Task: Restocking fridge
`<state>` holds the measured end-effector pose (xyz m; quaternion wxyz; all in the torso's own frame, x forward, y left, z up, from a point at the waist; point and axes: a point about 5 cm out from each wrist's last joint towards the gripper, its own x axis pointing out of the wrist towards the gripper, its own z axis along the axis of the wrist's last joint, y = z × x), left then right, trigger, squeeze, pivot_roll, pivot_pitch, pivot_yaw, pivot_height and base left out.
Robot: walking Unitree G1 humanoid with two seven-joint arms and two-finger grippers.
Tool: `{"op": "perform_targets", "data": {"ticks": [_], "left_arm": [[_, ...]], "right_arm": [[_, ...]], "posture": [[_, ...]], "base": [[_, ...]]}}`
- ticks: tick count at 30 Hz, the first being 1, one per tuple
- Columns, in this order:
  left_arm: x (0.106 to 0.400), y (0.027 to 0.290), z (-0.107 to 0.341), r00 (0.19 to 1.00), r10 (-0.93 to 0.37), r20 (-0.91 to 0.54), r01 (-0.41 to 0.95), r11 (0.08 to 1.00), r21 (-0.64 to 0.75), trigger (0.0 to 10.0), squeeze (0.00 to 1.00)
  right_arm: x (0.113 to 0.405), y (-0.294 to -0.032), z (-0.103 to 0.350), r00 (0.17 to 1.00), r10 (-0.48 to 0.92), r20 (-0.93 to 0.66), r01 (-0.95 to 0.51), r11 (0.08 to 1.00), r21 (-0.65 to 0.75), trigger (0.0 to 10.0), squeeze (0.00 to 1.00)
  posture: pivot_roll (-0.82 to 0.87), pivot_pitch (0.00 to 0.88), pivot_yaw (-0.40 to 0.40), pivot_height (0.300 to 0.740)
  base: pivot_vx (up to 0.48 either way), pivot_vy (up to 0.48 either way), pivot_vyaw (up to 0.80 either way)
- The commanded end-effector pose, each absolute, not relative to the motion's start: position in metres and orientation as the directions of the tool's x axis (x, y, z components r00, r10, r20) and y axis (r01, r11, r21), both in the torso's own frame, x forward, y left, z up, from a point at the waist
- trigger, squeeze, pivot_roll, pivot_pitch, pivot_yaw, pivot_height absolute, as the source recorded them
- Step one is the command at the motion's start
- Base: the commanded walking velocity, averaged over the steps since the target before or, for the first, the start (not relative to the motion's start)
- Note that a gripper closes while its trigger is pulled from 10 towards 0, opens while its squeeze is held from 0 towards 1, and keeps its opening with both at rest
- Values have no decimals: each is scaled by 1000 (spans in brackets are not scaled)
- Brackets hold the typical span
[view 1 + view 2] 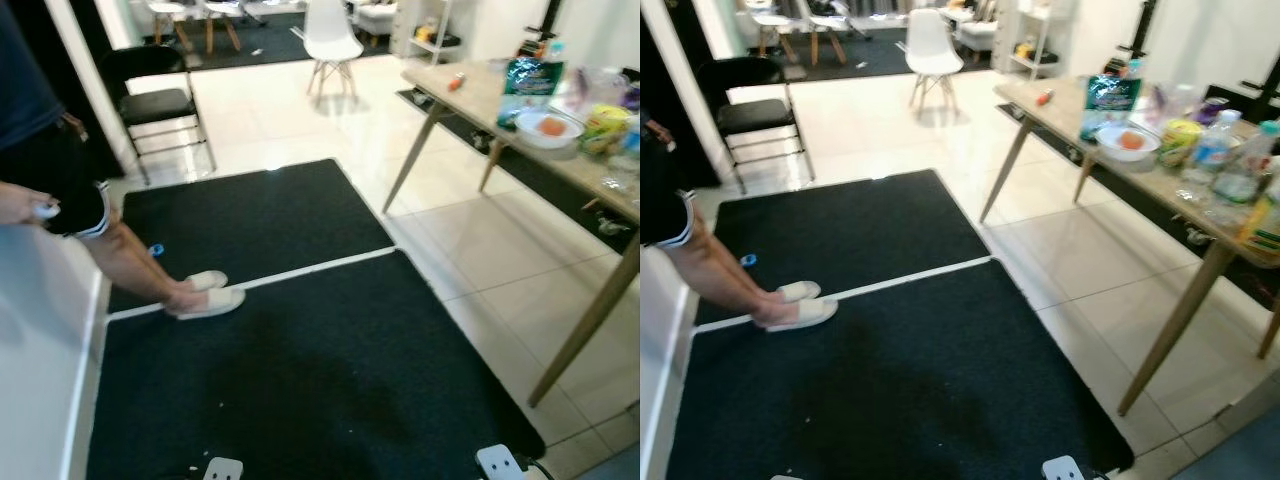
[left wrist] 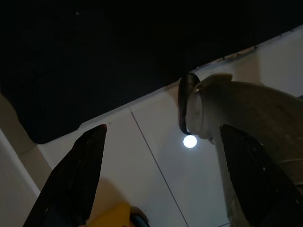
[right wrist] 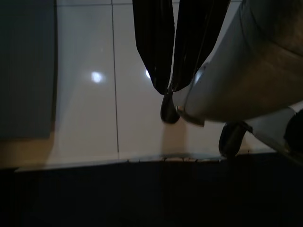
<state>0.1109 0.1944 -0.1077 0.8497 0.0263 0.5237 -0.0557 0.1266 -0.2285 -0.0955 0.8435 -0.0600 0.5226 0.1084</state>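
A wooden table (image 1: pixel 480 95) stands at the right with groceries on it: a green-blue bag (image 1: pixel 525 85), a white bowl (image 1: pixel 547 128) holding something orange, and clear bottles (image 1: pixel 1215 140) among other packets. My left gripper (image 2: pixel 163 128) hangs open over white tile at the edge of a black mat, nothing between its fingers. My right gripper (image 3: pixel 169 88) hangs shut and empty above the tile, beside a grey rounded body with small black wheels (image 3: pixel 227 139).
A person (image 1: pixel 130 255) in white slippers (image 1: pixel 205 300) stands at the left on the black mats (image 1: pixel 300 380). A white panel (image 1: pixel 40 330) fills the left edge. A black folding chair (image 1: pixel 155 100) and a white chair (image 1: pixel 330 35) stand further back. Slanted table legs (image 1: pixel 585 320) reach the floor at right.
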Motion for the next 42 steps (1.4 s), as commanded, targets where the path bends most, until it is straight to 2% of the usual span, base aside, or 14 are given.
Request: {"op": "perform_targets", "data": {"ticks": [1,26,42], "left_arm": [[98,191,-112,395,-80,-915,140,990,-26,10000,0],[101,192,-111,413,-60,-909,116,993,-13,10000,0],[102,193,-111,405,-65,-912,161,987,1,10000,0]], "right_arm": [[122,-234,-96,416,100,-904,-237,972,-2,10000,0],[125,-231,-95,428,103,-898,-262,965,-14,10000,0],[127,-232,-94,436,105,-894,-268,963,-18,10000,0]], "posture": [[-81,9,-22,740],[-78,10,-23,740],[-79,6,-23,740]], "base": [[0,0,0],[0,0,0],[15,0,0]]}}
